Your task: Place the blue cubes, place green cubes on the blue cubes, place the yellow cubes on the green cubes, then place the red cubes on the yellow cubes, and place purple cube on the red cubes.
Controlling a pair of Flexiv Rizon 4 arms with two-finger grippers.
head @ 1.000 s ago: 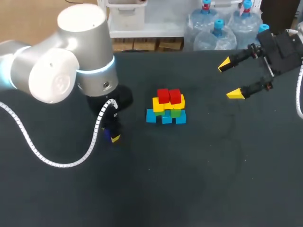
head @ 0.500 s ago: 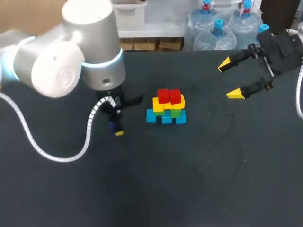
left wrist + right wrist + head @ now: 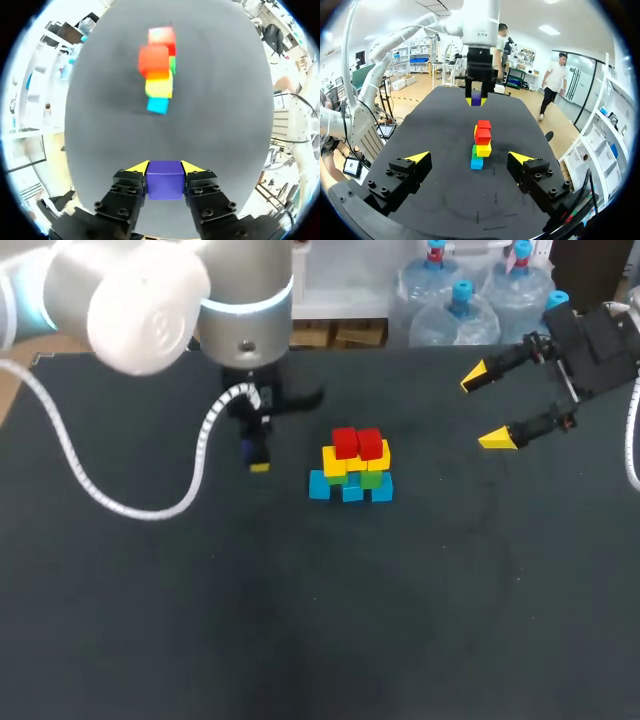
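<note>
A cube stack (image 3: 352, 468) stands mid-table: blue cubes at the base, green above, then yellow, with two red cubes (image 3: 357, 443) on top. It also shows ahead of each wrist camera (image 3: 159, 70) (image 3: 480, 143). My left gripper (image 3: 258, 455) hangs above the table, left of the stack, shut on a purple cube (image 3: 165, 179) held between its yellow tips; the same purple cube (image 3: 476, 99) shows beyond the stack in the right wrist view. My right gripper (image 3: 488, 405) stands wide open at the far right, well away from the stack, with nothing between its fingers (image 3: 470, 160).
The dark table (image 3: 400, 620) carries only the stack. The left arm's white cable (image 3: 130, 502) loops over the table's left part.
My left arm has lifted and moved back and to the right with the purple cube, coming nearer the stack. The right arm and the stack have not moved.
</note>
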